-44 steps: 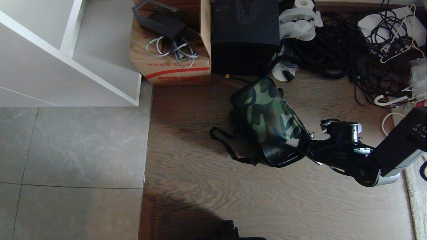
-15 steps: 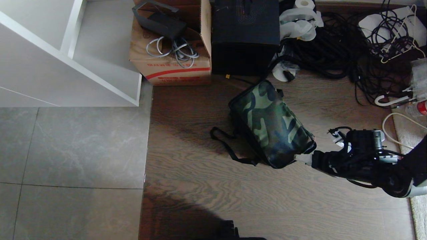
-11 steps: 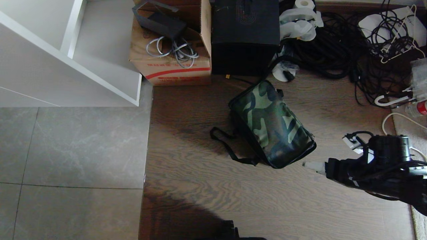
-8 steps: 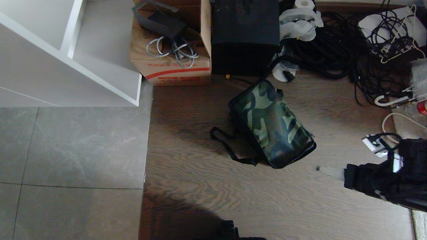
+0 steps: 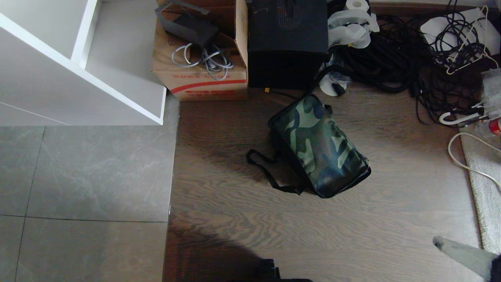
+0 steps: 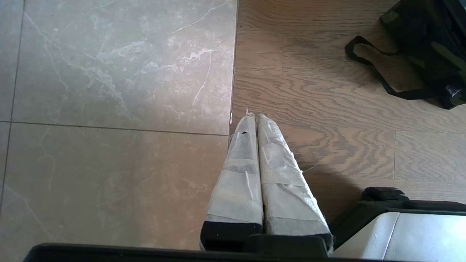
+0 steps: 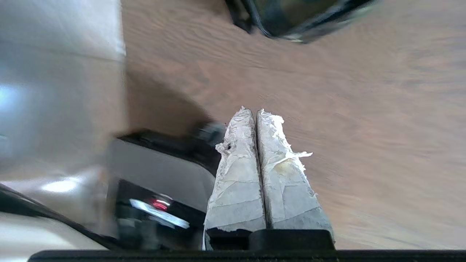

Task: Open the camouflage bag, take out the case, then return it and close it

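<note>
The camouflage bag (image 5: pixel 319 145) lies closed on the wood floor, its black strap (image 5: pixel 266 172) trailing to the left; an end of it shows in the left wrist view (image 6: pixel 429 43) and in the right wrist view (image 7: pixel 295 18). The case is hidden. My right gripper (image 5: pixel 436 239) is at the lower right corner of the head view, well clear of the bag; its taped fingers (image 7: pixel 255 112) are shut on nothing. My left gripper (image 6: pixel 253 116) is parked above the seam between tile and wood, shut and empty.
Behind the bag stand a brown cardboard carton (image 5: pixel 203 78) and a taller black box (image 5: pixel 287 43). A mass of black cables (image 5: pixel 395 58) fills the back right. A white shelf unit (image 5: pixel 78 62) is at the back left, a pale rug (image 5: pixel 487 184) at the right edge.
My right gripper has left the bag's near right corner, pulled back to the lower right edge of view, and shut empty. The bag has stayed closed and in place.
</note>
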`<state>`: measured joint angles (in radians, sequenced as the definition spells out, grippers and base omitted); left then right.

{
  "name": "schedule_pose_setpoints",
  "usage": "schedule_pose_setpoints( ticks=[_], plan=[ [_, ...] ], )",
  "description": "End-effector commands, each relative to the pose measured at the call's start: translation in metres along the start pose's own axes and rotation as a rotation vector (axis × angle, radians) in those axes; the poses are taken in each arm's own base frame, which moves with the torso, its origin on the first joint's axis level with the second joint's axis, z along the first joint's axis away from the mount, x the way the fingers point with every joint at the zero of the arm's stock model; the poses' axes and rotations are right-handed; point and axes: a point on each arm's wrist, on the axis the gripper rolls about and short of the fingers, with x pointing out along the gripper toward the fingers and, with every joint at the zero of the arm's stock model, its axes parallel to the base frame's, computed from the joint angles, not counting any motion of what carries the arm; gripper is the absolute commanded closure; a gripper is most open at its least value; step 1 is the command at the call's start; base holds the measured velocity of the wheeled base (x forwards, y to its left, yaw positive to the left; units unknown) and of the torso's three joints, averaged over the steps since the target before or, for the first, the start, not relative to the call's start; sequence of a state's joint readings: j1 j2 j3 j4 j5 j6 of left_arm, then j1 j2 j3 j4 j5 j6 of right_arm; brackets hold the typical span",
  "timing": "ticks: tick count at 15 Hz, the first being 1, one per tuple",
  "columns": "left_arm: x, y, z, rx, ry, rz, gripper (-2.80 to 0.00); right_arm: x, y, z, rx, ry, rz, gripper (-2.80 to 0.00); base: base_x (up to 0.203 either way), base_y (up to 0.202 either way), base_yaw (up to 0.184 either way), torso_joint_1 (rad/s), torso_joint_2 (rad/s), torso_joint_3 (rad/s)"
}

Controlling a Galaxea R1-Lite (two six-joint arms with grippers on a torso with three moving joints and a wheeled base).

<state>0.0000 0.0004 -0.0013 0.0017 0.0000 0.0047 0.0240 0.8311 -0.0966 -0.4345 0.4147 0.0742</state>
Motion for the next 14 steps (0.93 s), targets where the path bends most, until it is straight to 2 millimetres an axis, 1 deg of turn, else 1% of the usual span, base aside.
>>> schedule_pose_setpoints(
  ticks=[1,3,7,9,11,14],
  plan=[
    [0.0,0.0,0.0,0.0,-0.001,0.0,0.0,-0.034,0.012,-0.021,-0.127,-0.13,-0.042,0.0,0.0,0.0,0.0,0.0,0.0,0.0],
    [0.0,0.0,0.0,0.0,0.0,0.0,0.0,-0.043,0.011,-0.047,-0.184,-0.067,-0.206,0.0,0.0,0.0,0.0,0.0,0.0,0.0],
    [0.0,0.0,0.0,0.0,-0.001,0.0,0.0,-0.055,0.01,-0.066,-0.23,-0.066,-0.34,0.0,0.0,0.0,0.0,0.0,0.0,0.0],
    [0.0,0.0,0.0,0.0,-0.001,0.0,0.0,-0.055,0.01,-0.067,-0.225,-0.058,-0.352,0.0,0.0,0.0,0.0,0.0,0.0,0.0],
    [0.0,0.0,0.0,0.0,0.001,0.0,0.0,-0.055,0.009,-0.067,-0.165,-0.06,-0.356,0.0,0.0,0.0,0.0,0.0,0.0,0.0],
    [0.0,0.0,0.0,0.0,-0.001,0.0,0.0,-0.055,0.009,-0.07,-0.188,-0.028,-0.353,0.0,0.0,0.0,0.0,0.0,0.0,0.0]
  ],
)
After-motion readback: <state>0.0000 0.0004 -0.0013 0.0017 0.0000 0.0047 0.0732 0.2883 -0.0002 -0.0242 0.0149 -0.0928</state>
